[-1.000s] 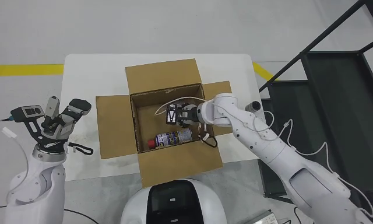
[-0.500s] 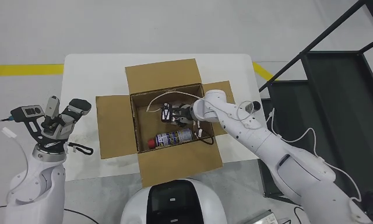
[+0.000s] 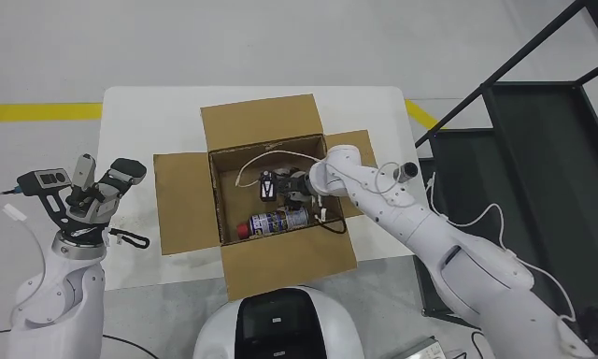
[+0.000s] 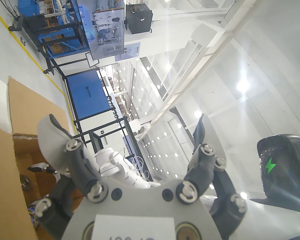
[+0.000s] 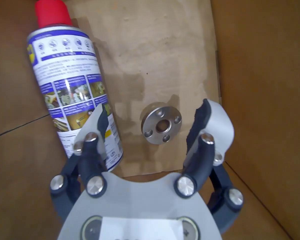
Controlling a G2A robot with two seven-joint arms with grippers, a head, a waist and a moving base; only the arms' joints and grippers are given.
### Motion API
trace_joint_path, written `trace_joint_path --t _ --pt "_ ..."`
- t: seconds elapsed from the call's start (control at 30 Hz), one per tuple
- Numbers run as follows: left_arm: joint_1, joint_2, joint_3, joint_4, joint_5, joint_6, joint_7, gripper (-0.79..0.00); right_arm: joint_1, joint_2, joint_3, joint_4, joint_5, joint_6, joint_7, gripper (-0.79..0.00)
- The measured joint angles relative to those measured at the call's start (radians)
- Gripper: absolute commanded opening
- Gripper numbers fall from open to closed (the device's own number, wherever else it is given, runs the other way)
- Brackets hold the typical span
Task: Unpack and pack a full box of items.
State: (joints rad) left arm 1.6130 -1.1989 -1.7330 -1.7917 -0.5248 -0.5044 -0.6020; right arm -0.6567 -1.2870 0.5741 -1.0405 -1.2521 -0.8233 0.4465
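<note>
The left gripper (image 4: 125,123) is at the 9 o'clock edge of the bench (image 3: 140,125), fingers spread wide and empty, unmoved over the last second. The box (image 3: 187,202) stands open at centre. Inside it, the spray can (image 5: 72,93) lies on its side toward 6 o'clock, with the metal flange (image 5: 161,126) flat on the floor just beside it. The right gripper (image 5: 153,108), entering from 3 o'clock, has advanced deeper and now hovers over the flange, jaws opening (flange just released). Judgement: the flange has just been set down in the box, and the right gripper's withdrawal is next.

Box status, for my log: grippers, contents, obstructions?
Right gripper open, above metal flange in box. Left gripper open, outside box. Spray can lies beside flange, not touching.
</note>
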Motion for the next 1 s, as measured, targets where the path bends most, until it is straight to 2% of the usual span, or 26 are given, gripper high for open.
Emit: trace_joint_path --t 0.13,0.23,0.37,0.5,0.6,0.77,0.87,1.0 --pt "0.000 0.000 0.000 0.000 0.000 0.000 0.000 0.000 -0.036 0.034 0.067 -0.074 0.006 -0.035 -0.057 0.000" --pt "0.000 0.000 0.000 0.000 0.000 0.000 0.000 0.000 -0.094 0.076 0.151 -0.171 0.018 -0.083 -0.108 0.000" --pt "0.000 0.000 0.000 0.000 0.000 0.000 0.000 0.000 -0.224 0.143 0.307 -0.342 0.040 -0.153 -0.170 0.000" --pt "0.000 0.000 0.000 0.000 0.000 0.000 0.000 0.000 -0.372 0.196 0.475 -0.492 0.076 -0.176 -0.240 0.000" --pt "0.000 0.000 0.000 0.000 0.000 0.000 0.000 0.000 -0.486 0.226 0.604 -0.571 0.096 -0.171 -0.299 0.000" --pt "0.000 0.000 0.000 0.000 0.000 0.000 0.000 0.000 -0.661 0.258 0.800 -0.622 0.119 -0.125 -0.397 0.000" --pt "0.000 0.000 0.000 0.000 0.000 0.000 0.000 0.000 -0.738 0.268 0.886 -0.634 0.105 -0.075 -0.429 0.000" --pt "0.000 0.000 0.000 0.000 0.000 0.000 0.000 0.000 -0.788 0.269 0.931 -0.638 0.116 -0.027 -0.512 0.000"
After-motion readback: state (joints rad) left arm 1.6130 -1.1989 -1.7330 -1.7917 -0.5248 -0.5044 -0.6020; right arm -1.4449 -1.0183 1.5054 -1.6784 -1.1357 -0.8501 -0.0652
